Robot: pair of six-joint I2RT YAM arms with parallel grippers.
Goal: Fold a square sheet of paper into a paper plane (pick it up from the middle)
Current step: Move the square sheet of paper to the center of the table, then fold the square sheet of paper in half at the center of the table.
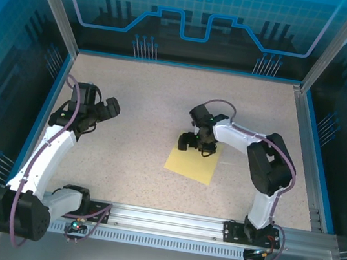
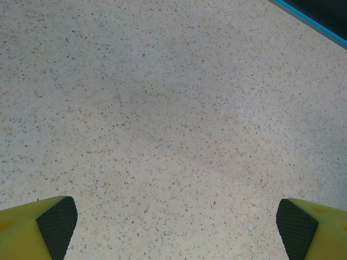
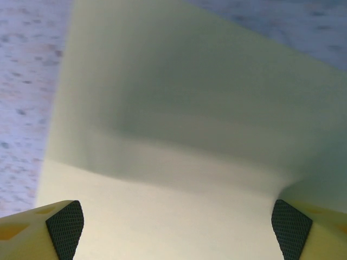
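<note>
Square sheet of paper (image 1: 189, 165): pale yellow, flat on the table (image 1: 153, 88) just below frame centre. It has no long axis, and its edges are slightly skewed, with one corner toward the lower left. Right claw (image 1: 196, 144): over the sheet's far edge, fingers spread wide, gripping nothing. Left claw (image 1: 103, 111): middle left, wide open, empty.

matt paper sheet (image 1: 192, 163), speckled stone-look table (image 1: 143, 112)
</note>
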